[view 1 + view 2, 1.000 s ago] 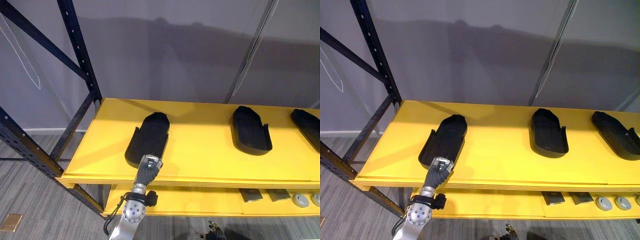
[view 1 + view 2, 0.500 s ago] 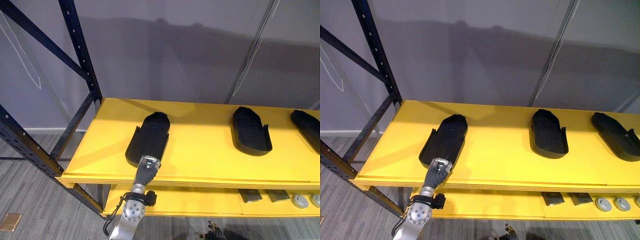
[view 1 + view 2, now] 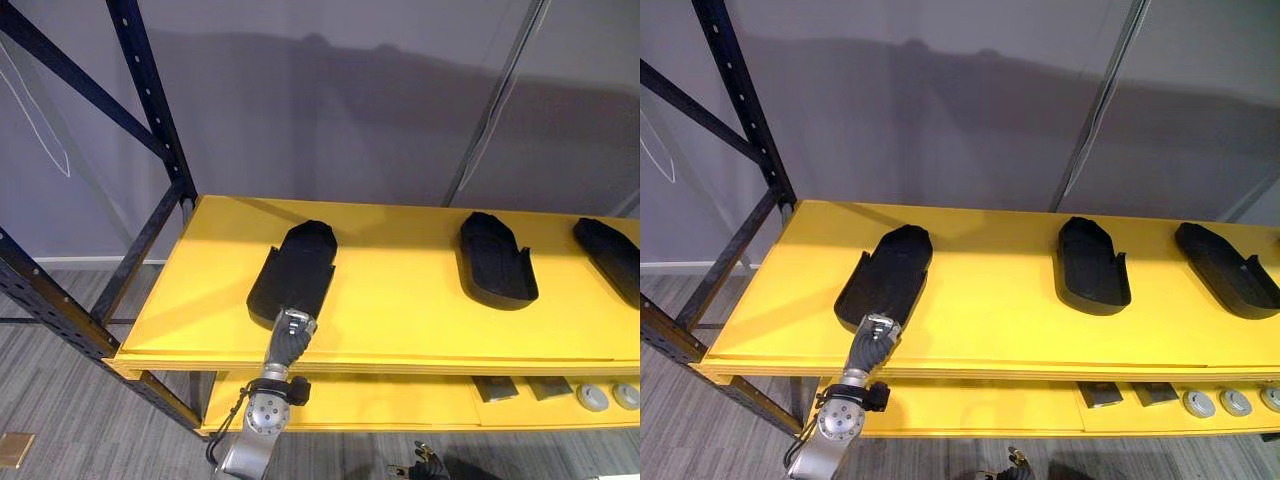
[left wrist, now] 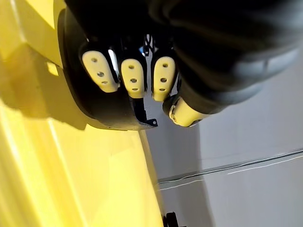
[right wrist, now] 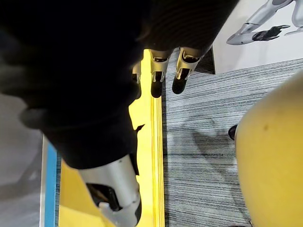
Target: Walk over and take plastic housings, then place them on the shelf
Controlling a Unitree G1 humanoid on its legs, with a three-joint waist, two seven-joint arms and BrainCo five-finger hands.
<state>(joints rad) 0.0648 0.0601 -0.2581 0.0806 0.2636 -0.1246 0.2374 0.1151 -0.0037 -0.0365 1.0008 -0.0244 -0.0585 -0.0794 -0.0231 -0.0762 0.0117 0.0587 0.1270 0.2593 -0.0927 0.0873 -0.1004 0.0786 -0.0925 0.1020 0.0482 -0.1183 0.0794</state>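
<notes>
Three black plastic housings lie on the yellow top shelf (image 3: 400,310): one at the left (image 3: 295,268), one in the middle (image 3: 495,262), one at the right (image 3: 608,255). My left hand (image 3: 288,338) reaches up from below the shelf's front edge. Its curled fingers (image 4: 132,78) rest against the near end of the left housing (image 4: 109,116), with the thumb beside them and nothing gripped. My right hand (image 5: 163,71) hangs low beside a yellow shelf edge over the grey floor, fingers relaxed and holding nothing.
A black perforated upright (image 3: 150,110) and diagonal braces frame the rack's left side. The lower yellow shelf (image 3: 380,400) carries small dark blocks (image 3: 500,388) and round grey parts (image 3: 592,397) at the right. A grey wall stands behind the rack.
The camera has drifted slightly. My left hand's fingertips overlapped the left housing's near end before and still do, and the housing lies a little deeper on the shelf.
</notes>
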